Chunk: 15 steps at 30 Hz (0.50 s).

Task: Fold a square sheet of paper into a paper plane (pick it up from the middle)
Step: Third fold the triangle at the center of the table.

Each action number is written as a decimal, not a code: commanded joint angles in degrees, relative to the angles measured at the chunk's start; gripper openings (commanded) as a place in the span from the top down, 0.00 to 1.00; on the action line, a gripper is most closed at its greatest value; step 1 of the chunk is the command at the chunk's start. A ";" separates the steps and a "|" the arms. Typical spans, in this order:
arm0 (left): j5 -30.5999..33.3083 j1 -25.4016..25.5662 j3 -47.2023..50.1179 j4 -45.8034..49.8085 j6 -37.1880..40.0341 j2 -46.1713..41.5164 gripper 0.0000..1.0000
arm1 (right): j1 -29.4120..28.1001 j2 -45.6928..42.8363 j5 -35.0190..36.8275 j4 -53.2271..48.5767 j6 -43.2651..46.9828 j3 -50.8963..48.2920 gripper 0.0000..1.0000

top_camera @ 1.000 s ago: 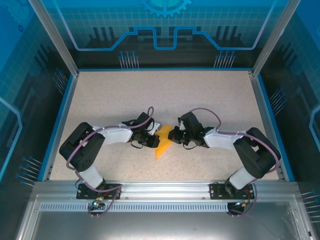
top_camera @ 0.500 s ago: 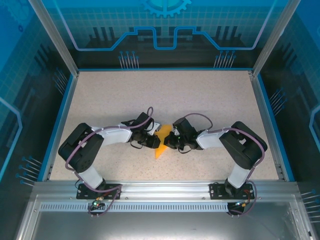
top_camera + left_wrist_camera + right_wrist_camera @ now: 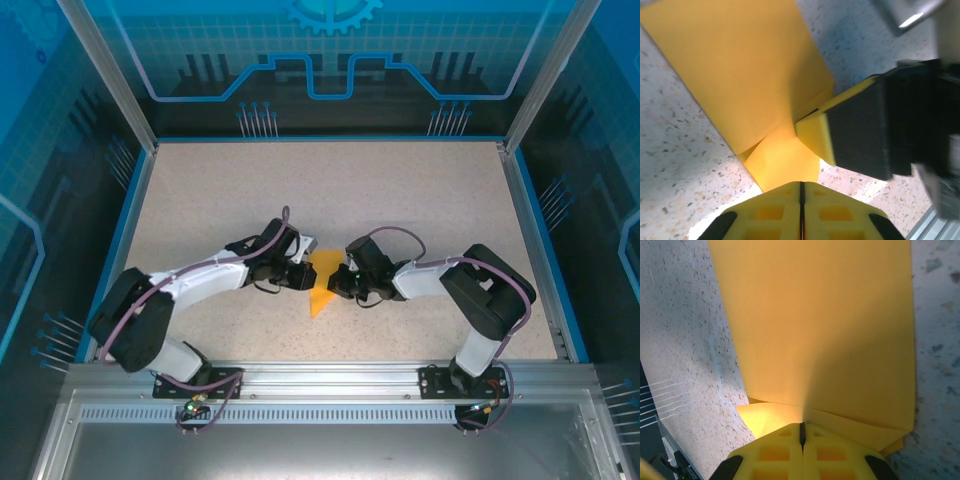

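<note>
Left arm (image 3: 200,282) has risen; orange paper (image 3: 322,290) lies betw. left claw (image 3: 303,275) & right claw (image 3: 338,283), both pressed together, long axis near-far, tip near.

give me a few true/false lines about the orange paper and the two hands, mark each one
1. The paper sits between the two hands. True.
2. The left hand is wide open. False: its jaws are shut, tips above the paper.
3. The paper is a flat, unfolded square. False: it is folded, with overlapping layers, and tapers to a point.
4. The right hand is shut at the paper's edge. True.
5. The paper's point aims at the back wall. False: it points toward the near edge of the table.
</note>
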<state>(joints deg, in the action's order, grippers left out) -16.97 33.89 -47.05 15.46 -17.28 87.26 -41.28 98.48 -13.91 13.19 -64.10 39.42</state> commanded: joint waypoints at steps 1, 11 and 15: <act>-2.55 -0.40 -2.45 -1.12 -0.83 5.43 0.93 | -0.71 -0.86 0.75 -3.26 -0.15 -0.93 1.00; 0.65 -1.29 -1.77 -2.58 -0.66 14.13 1.00 | -4.65 -6.12 1.05 -2.20 0.73 -0.50 1.00; 0.69 -1.37 -0.95 -2.55 0.12 13.74 1.00 | -8.45 -6.27 3.22 -2.17 -1.74 -0.70 1.00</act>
<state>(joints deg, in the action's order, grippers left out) -18.06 32.77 -49.45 11.88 -18.04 99.07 -47.57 92.77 -12.78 12.01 -64.31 39.22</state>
